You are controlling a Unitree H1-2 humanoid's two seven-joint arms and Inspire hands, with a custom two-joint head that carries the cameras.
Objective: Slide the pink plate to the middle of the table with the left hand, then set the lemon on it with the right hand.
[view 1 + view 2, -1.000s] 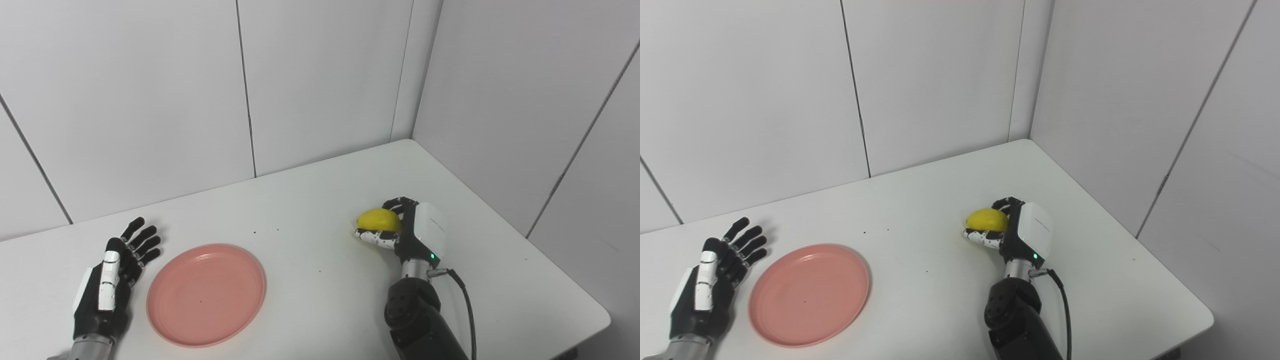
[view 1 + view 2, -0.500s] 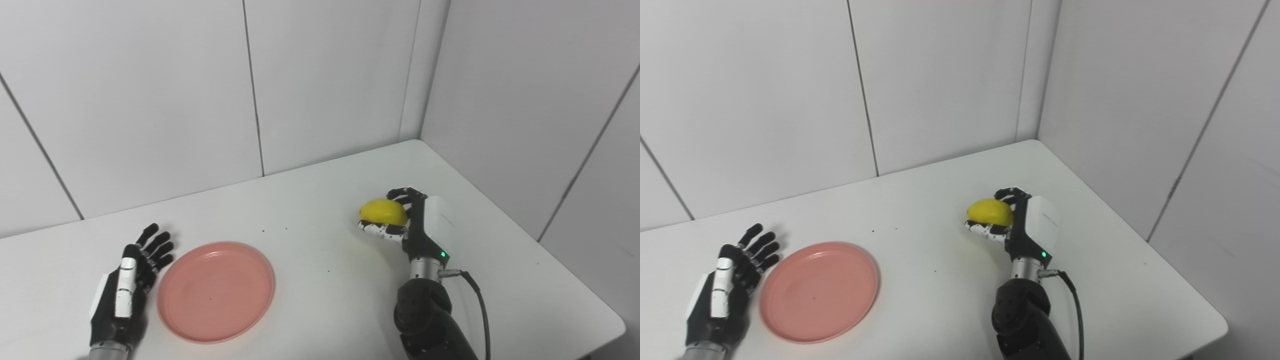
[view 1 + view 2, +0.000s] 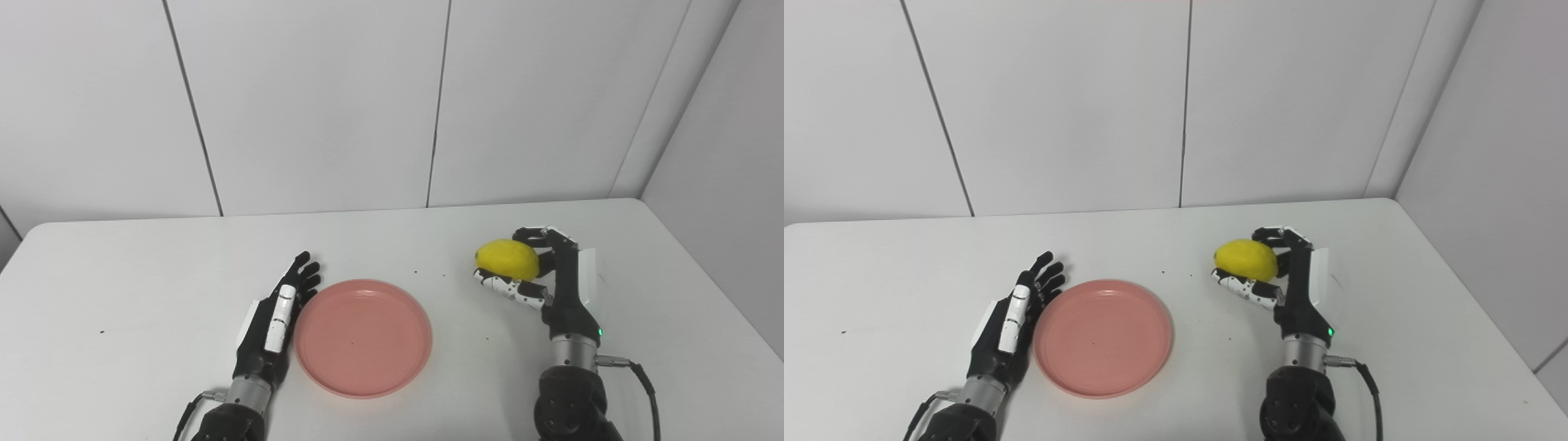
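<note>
- I see the round, shallow pink plastic plate [image 3: 362, 337] lying flat on the white tabletop [image 3: 122, 275], close to the near edge and about midway between the tabletop's left and right sides. Its dish is bare apart from a tiny dark speck near the centre.
- My left hand [image 3: 274, 324] lies just beside the plate's left rim, palm side turned toward it, black fingers [image 3: 304, 275] stretched out and spread, gripping nothing. Whether it actually touches the rim I cannot tell; the gap, if any, is very thin.
- The oval yellow lemon [image 3: 507, 260] sits to the right of the plate, well apart from it, and appears lifted clear of the tabletop.
- My right hand [image 3: 1289, 285] is clamped on the lemon: the white-and-black thumb runs underneath it and the dark fingers curl over its top and far side.
- The right forearm rises from the bottom edge, with a small green light on the wrist and a black cable [image 3: 1369, 383] looping out to the right of it.
- A few small dark specks dot the tabletop between the plate and the lemon.
- White panelled walls [image 3: 306, 104] stand behind and to the right.
</note>
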